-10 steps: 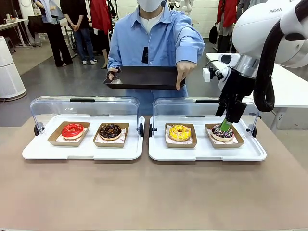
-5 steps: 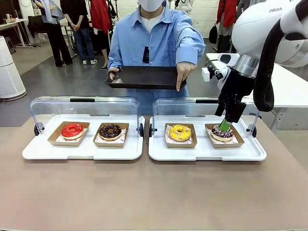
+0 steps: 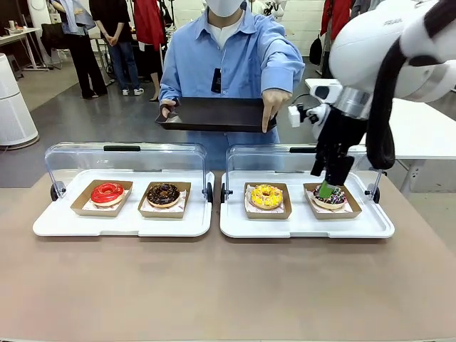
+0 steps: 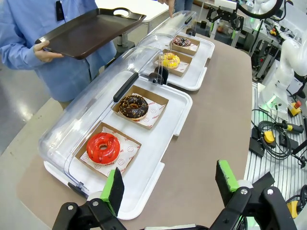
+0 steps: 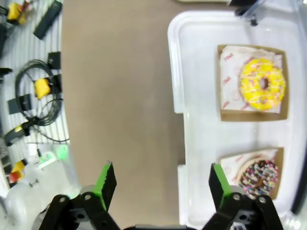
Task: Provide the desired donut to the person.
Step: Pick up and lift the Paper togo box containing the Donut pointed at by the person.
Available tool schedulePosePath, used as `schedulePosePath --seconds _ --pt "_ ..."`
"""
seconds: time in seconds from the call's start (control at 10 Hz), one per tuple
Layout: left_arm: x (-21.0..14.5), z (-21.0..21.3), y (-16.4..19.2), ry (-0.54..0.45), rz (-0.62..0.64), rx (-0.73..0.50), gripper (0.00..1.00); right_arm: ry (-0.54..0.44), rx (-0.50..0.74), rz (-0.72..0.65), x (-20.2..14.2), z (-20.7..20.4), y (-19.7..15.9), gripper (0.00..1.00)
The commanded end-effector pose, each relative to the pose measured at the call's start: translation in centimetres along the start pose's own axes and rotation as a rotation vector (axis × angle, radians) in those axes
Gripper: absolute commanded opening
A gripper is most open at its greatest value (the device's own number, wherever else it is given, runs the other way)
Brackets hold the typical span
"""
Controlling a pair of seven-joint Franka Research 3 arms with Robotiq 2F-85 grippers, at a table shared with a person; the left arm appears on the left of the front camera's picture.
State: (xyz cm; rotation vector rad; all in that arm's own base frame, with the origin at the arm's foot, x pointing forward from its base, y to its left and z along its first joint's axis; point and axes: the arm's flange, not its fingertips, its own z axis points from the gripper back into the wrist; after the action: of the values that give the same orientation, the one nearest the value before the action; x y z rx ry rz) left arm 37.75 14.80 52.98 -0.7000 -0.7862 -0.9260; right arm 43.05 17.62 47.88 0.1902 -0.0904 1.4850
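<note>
**Over the right tray [image 3: 377, 226], the right gripper [image 3: 327, 189] hangs open at the sprinkled donut [image 3: 336, 199]**

At the upper left of the front view, a grey floor runs back past a white cylinder [image 3: 14, 107] to bystanders [image 3: 107, 43]. A brown table [image 3: 214, 285] takes up the lower half of the frame. On its left sits the white left tray [image 3: 43, 224], its clear lid [image 3: 125, 160] raised behind it. It holds a red donut [image 3: 107, 192] and a chocolate donut [image 3: 163, 194], each in a brown card boat.

In the left wrist view the left gripper [image 4: 169, 170] is spread wide and empty, over bare table off the red-donut end of that tray.

At top centre the person [image 3: 228, 64] stands at the far edge, holding a dark tray [image 3: 214, 114] in one hand. The other hand [image 3: 274, 100] points a finger down. In the picture the finger lines up above the yellow donut [image 3: 266, 195], which lies in the right tray's left boat.

The sprinkled donut lies in the right boat. The right gripper's green pad is at its top, and I cannot tell whether it touches. In the right wrist view those jaws stand fully apart with nothing between them.

At the far right a white table [image 3: 427, 128] stands behind.
</note>
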Motion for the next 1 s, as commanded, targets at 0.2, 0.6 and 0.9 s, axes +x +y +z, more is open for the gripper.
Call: schedulePosePath --seconds 0.2,0.6,0.9 --pt "0.1 0.1 0.1 -0.018 -0.005 -0.004 1.0 0.155 -0.06 -0.012 6.8 -2.9 -3.6 1.0" --pt "0.1 0.1 0.1 -0.018 -0.005 -0.004 1.0 0.129 -0.077 0.063 9.9 -7.9 -6.4 1.0" --pt "0.1 0.1 0.1 -0.018 -0.005 -0.004 1.0 0.164 -0.052 0.077 11.4 -10.0 -6.6 1.0"
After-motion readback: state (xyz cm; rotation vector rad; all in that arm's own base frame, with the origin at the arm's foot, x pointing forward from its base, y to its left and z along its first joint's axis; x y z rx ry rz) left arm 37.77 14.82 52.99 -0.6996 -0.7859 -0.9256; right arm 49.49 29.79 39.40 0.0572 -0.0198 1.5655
